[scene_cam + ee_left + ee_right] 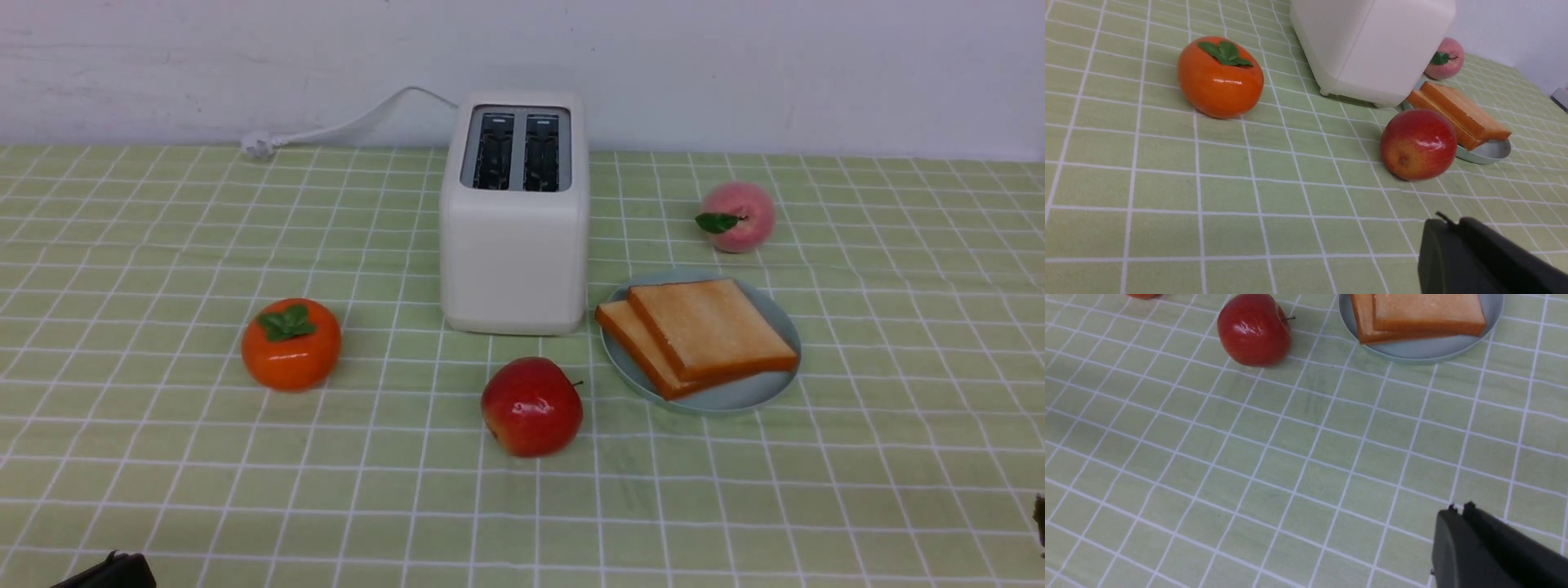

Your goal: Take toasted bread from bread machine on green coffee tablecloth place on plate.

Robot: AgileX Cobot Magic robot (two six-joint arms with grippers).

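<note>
Two slices of toasted bread lie overlapped on the pale blue-green plate, right of the white bread machine. Its two slots look empty. All stand on the green coffee tablecloth. The toast also shows in the left wrist view and the right wrist view. My left gripper is shut and empty, low over the cloth at the near left. My right gripper is shut and empty at the near right. Only dark slivers of them show in the front view.
A red apple lies in front of the bread machine, close to the plate. An orange persimmon sits to the left. A pink peach lies behind the plate. The white power cord runs along the back wall.
</note>
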